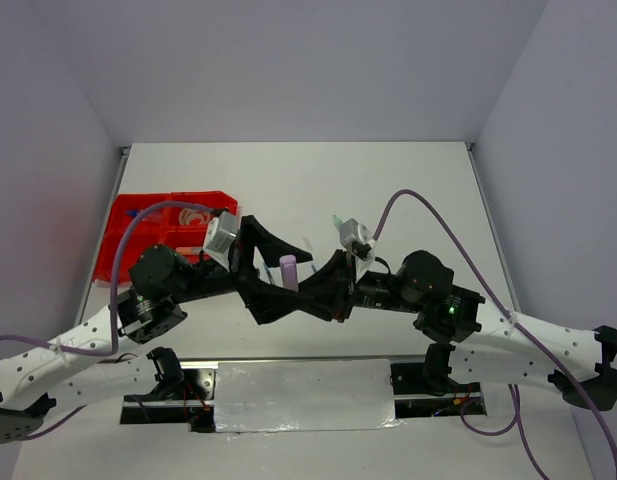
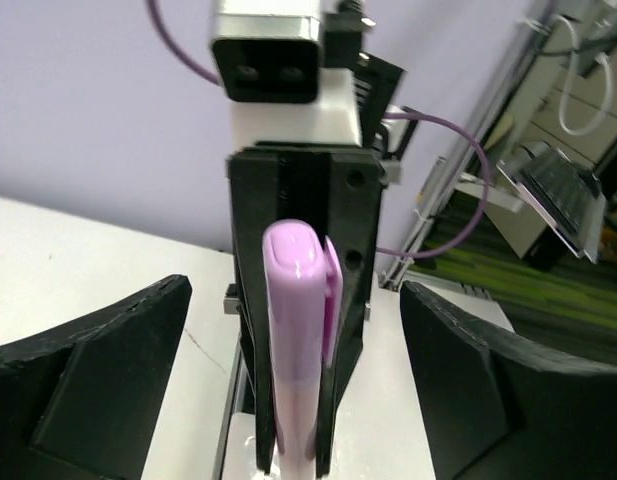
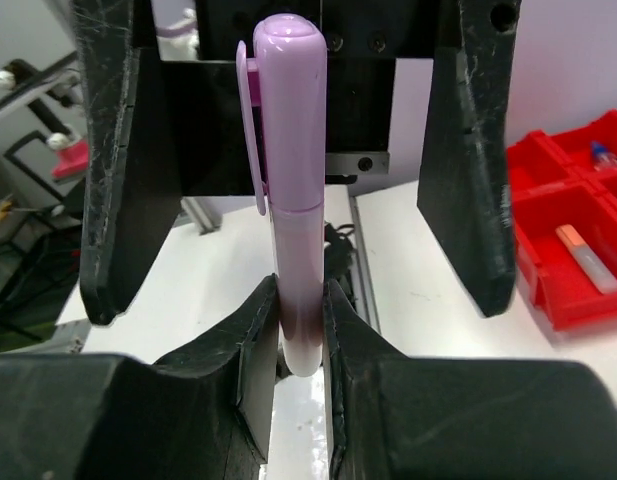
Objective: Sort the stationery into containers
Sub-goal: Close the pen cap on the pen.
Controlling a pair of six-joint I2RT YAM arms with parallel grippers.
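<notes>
Right pincer [image 3: 298, 335] around upright purple marker [image 3: 288, 150]

Capped purple marker [image 3: 288, 200] stands upright — red tray [image 1: 123, 215] lies to its left.

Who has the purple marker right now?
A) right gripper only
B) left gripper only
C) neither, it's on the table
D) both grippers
A: the right gripper pinches the purple marker at its lower end, while the left gripper has its jaws wide, clear of it.

Marker [image 3: 288, 190]: plain pastel purple. Tray [image 1: 123, 215]: bright red. Worktop [image 1: 408, 165]: white. Left pincer [image 2: 293, 290], right pincer [image 3: 300, 300]: black. Cable [image 1: 403, 193]: purple.
</notes>
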